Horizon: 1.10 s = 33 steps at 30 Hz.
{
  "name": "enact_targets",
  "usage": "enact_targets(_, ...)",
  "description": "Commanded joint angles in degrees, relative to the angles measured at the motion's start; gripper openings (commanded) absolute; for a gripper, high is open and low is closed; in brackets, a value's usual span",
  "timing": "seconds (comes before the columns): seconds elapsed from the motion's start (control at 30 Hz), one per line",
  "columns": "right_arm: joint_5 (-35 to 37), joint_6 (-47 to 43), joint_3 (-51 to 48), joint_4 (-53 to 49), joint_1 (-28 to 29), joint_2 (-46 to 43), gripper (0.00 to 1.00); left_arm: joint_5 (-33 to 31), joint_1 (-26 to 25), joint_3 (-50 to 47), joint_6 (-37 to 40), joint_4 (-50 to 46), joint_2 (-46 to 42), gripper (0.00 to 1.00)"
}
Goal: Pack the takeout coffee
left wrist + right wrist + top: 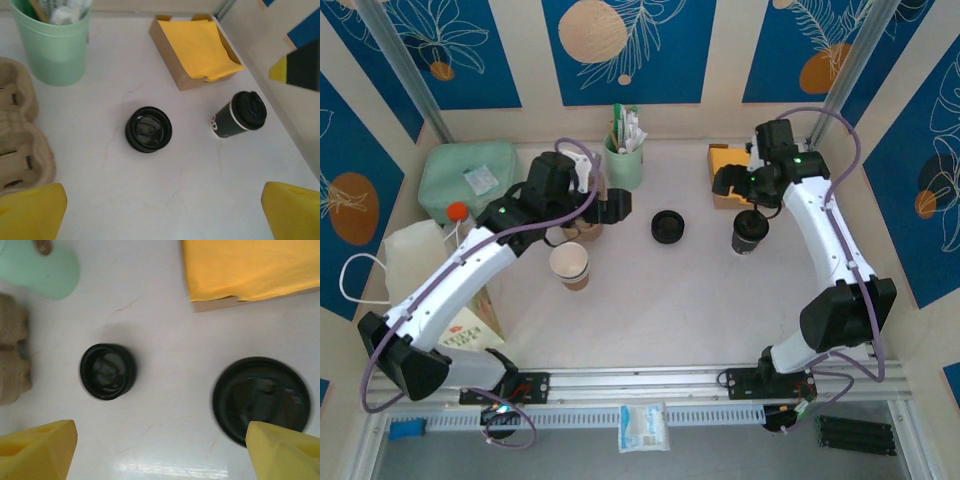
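Left fingers and right fingers are spread wide, holding nothing. Centre the right ones around the dark lidded cup, then squeeze gently

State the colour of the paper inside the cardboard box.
Yellow paper, clearest in the left wrist view.

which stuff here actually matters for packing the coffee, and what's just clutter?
Job: brown paper cup, loose black lid, pulp cup carrier; probably also the lidded dark cup.
Lying about: green cup of stirrers, napkin box, green pouch, orange-capped bottle, white bag.
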Motion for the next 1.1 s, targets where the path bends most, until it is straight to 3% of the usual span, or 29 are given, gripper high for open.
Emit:
enact_targets(0.0, -4.97, 1.28, 2.06, -1.02, 4.68, -0.23, 0.86, -0.45, 2.47, -3.38, 0.79, -2.71, -2.68, 0.99)
enact_targets(0.17, -6.10, 2.53, 4.06, -0.84, 14.55, 3.55, 0.85, -0.20, 5.19, -10.35, -0.92, -2.32, -6.57, 0.99)
enact_targets(0.5, -8.55, 4.47, 8.01, 0.61, 32.11, 13.89, 0.84, -1.22, 5.80, -22.17, -4.90, -3.75, -14.91, 0.99)
enact_targets(0.9, -15.31, 8.53, -13.05, 12.37, 35.37, 10.14, 0.78, -2.56, 5.85, -21.63, -4.56, -5.99, -16.76, 1.00)
enact_targets(1.07, -16.74, 10.49, -14.85, 14.08, 36.10, 8.51, 0.78, -3.84, 5.92, -23.79, -5.79, -5.55, -17.55, 1.00)
